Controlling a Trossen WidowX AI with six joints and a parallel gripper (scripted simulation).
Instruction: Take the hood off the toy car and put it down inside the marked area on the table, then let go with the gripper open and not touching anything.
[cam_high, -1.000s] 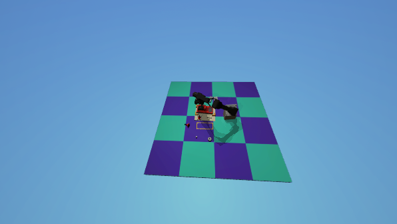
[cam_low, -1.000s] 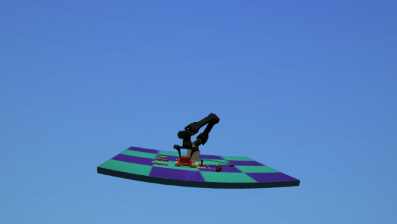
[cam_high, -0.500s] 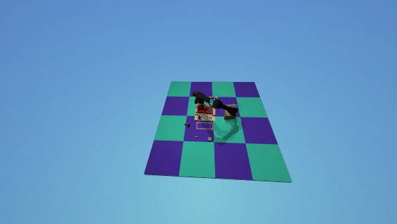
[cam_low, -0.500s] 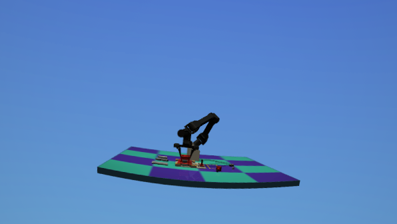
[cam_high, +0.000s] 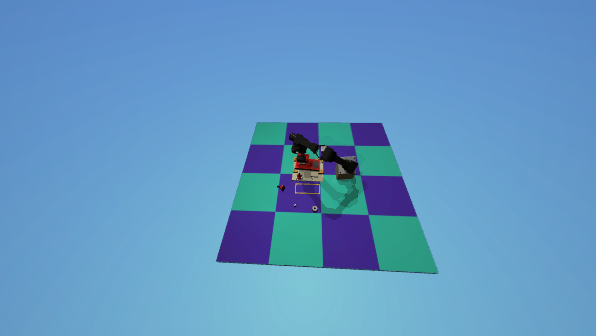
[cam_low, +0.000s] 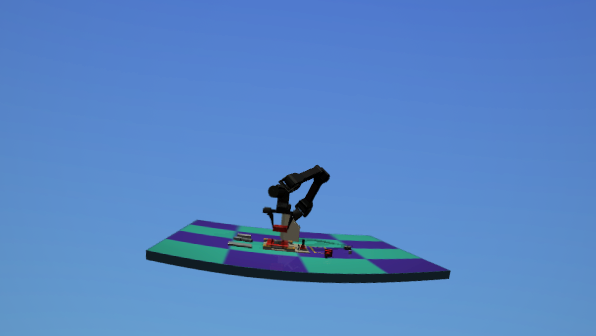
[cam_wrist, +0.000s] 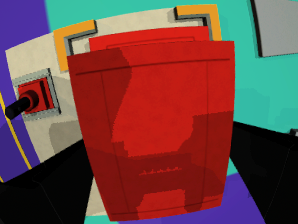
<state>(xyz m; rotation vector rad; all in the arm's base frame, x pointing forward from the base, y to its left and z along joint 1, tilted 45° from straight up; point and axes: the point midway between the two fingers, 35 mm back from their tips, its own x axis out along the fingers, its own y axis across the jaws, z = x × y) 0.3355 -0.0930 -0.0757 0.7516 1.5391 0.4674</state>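
Gripping the red hood across its width, the gripper holds it up above the toy car, which sits on its beige base plate. From the side, the hood hangs clear of the car body, between two thin dark fingers. In the wrist view it fills most of the frame, a broad panel tapering toward one end, with the car's red shell showing just past its far edge.

By its look the hood is a thin, rigid shell: light, stiff and smooth. A piece like that should carry easily, though its slick faces could let it slip or swing if pinched off-centre. Holding it at the two long side edges near the middle, as appears to be the case, seems the sound choice, since that keeps it level.

From above, the marked area, a yellow outlined rectangle on the table, lies just beside the base plate on the near side. A few small loose parts lie beyond it, well apart from the hood
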